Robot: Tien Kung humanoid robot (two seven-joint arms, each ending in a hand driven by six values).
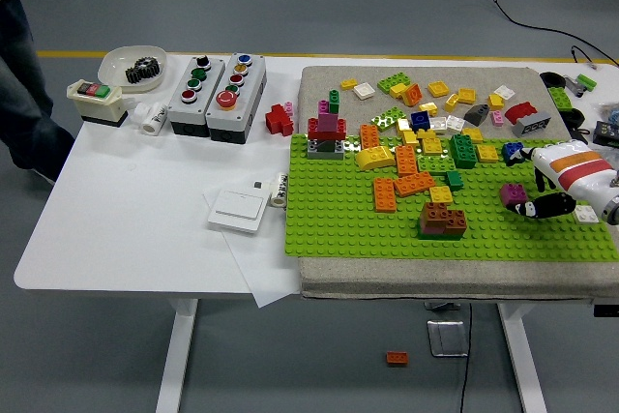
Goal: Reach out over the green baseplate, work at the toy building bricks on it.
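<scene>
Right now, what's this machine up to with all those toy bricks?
The robot's right hand reaches in from the right over the green baseplate, fingers beside a magenta brick. Loose bricks lie scattered across the plate and the grey mat behind it. The left arm isn't visible. A person stands at the far left, touching nothing.
</scene>
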